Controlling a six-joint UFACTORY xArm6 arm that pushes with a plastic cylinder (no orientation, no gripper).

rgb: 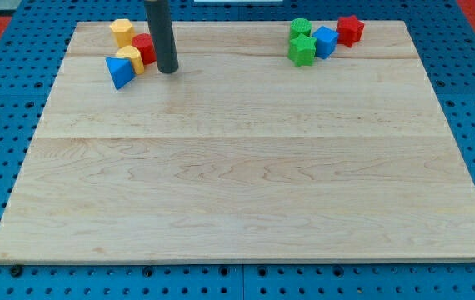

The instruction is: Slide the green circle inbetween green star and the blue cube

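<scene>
The green circle (300,27) sits at the view's top right, touching the green star (302,50) just below it. The blue cube (326,41) is right of both, close against them. My tip (168,71) is far away at the view's top left, just right of a red block (145,48). The dark rod rises from there out of the view's top.
A red block (351,29) lies right of the blue cube. At the top left are a yellow block (122,32), another yellow block (130,58) and a blue triangle (119,72). The wooden board (246,183) ends in blue pegboard on all sides.
</scene>
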